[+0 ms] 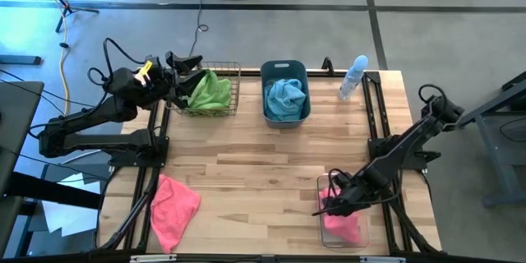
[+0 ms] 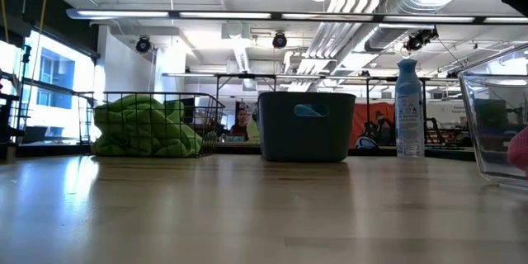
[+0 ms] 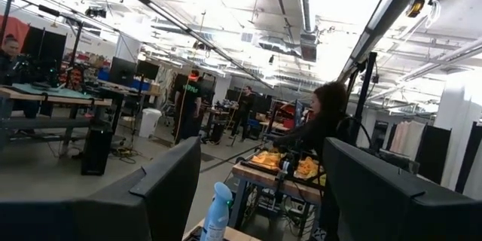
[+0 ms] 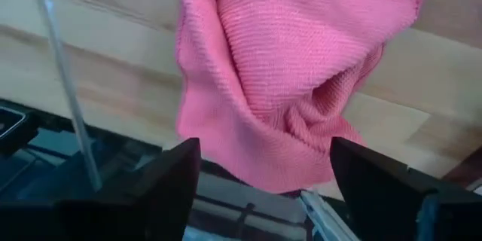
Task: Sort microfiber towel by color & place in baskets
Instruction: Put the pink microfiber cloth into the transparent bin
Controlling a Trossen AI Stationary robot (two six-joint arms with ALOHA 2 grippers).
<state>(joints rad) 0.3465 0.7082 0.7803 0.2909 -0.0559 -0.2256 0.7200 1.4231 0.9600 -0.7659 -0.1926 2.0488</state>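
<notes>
Nearest the front edge of the pale, plank-grained wooden desk point(image 1: 263, 173) lie two pink cloths: one point(image 1: 174, 208) spread loose and rumpled on the bare wood at the front left, the other point(image 1: 341, 223) bunched inside the clear rectangular plastic bin point(image 1: 322, 182) at the front right. The right gripper point(image 1: 326, 209) reaches over that bin's left side just beside the cloth; in the right wrist view its jaws are spread with nothing between them, and the cloth's ribbed, softly folded knit point(image 4: 294, 68) hangs close ahead, with the bin's thin transparent wall point(image 4: 64, 83) to one side. Farther back, along the far edge, stand the other two of the three containers, well apart from the bin: a copper-brown wire mesh basket point(image 1: 230, 70) holding one crumpled lime green cloth point(image 1: 209, 90), and just beside it a slate-blue plastic tub point(image 1: 285, 67) with rounded corners holding one light blue cloth point(image 1: 286, 97). From desk level the green cloth point(image 2: 144, 128) fills the mesh point(image 2: 210, 120) and the tub point(image 2: 307, 125) shows an oval handle cut-out. The left gripper point(image 1: 186, 60) hangs at the basket's far left corner, its jaws spread and empty. A single slim pale blue spray bottle point(image 1: 353, 78) stands upright at the far right, near the tub.
</notes>
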